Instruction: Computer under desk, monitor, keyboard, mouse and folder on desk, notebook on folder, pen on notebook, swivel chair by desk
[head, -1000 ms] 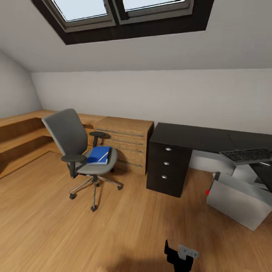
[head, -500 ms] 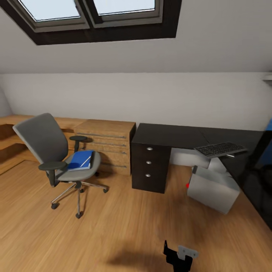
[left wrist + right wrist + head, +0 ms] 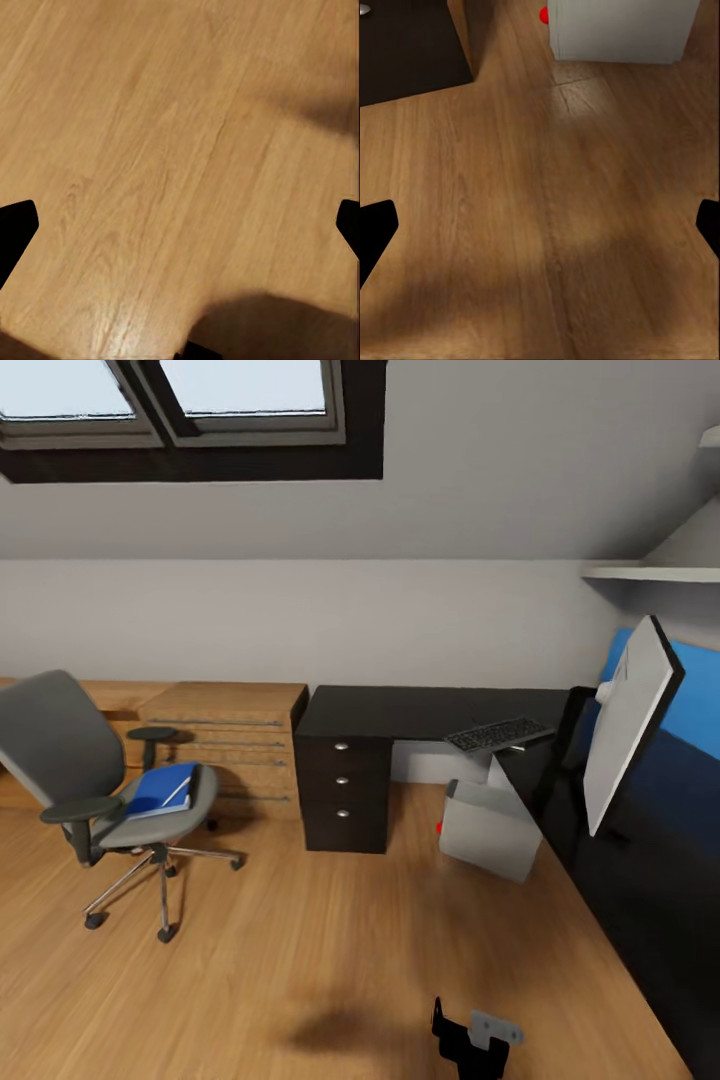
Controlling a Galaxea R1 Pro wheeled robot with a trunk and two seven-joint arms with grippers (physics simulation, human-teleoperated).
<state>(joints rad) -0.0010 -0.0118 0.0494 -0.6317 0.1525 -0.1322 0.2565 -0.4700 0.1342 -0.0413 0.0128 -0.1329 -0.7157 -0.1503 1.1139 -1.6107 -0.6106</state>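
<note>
Nearest, bottom centre of head view: a black and grey piece of the robot's arm (image 3: 478, 1037) over bare wood floor (image 3: 330, 950), w/ a soft shadow just left of it.

Left gripper (image 3: 180, 217): wrist view has its two dark fingertips (image 3: 15, 229) at the far left and right edges, spread wide, only floor planks between them, holding nothing. Right gripper (image 3: 540, 217): same, tips (image 3: 376, 225) wide apart at the frame edges, empty, over floor. Upper part of that right wrist view: the grey computer (image 3: 619, 30) case w/ a red dot beside it, and a dark cabinet corner at upper left.

Mid-distance, head view left: grey swivel chair (image 3: 75, 785) on the floor, well apart from the desk. Blue folder (image 3: 162, 788) lies on its seat; a thin white item on the folder, too small to tell what it is.

Centre: black desk (image 3: 420, 712), L-shaped, running along the back wall and down the right edge of frame; its drawer unit (image 3: 345, 788) has three round knobs. Computer (image 3: 492, 828) sits on the floor, tilted, in the opening beside the drawers. Keyboard (image 3: 498, 735) on the desktop above it, near the corner.

Right: monitor (image 3: 628, 728) leaning at an angle, on the desk's right wing.

Far: wooden dresser (image 3: 232, 745) just left of the desk, against the white wall; skylight (image 3: 190, 405) upper left; white shelf (image 3: 650, 572) upper right.
</note>
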